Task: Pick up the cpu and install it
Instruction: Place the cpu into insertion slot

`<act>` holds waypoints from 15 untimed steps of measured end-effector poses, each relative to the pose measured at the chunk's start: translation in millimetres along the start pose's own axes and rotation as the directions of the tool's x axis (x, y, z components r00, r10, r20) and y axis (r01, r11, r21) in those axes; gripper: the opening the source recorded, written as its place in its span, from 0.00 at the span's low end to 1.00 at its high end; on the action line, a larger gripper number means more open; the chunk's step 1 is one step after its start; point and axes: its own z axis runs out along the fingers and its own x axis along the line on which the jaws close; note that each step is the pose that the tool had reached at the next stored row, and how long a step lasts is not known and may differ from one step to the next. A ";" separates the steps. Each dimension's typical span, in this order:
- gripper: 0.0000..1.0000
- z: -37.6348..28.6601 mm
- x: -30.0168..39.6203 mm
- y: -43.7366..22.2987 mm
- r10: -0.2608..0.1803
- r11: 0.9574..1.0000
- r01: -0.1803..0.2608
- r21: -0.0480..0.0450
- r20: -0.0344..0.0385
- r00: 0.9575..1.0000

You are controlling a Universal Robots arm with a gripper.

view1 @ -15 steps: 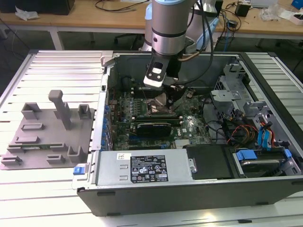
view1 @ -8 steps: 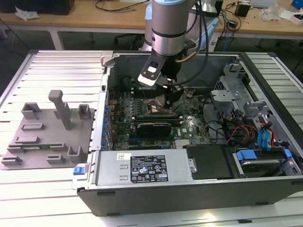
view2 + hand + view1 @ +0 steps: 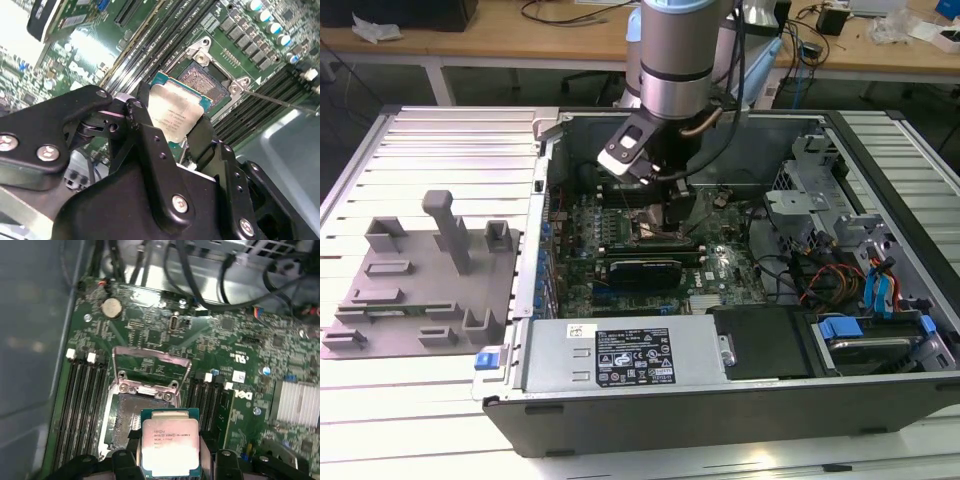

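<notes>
Green motherboard [image 3: 150,330] below; pincer [image 3: 172,131] closed tight on print-topped cpu [image 3: 170,442], at open socket [image 3: 125,415]

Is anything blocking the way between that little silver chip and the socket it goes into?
Nothing visible does. The pincer holds the cpu close to the open socket, whose metal frame is flipped up at its far side.

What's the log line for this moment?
pincer: shut on cpu | cpu: held over socket edge, not seated | socket: empty, frame raised
</notes>
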 end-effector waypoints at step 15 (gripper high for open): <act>0.55 3.7 5.8 1.3 0.142 0.990 -0.142 0.004 0.006 0.990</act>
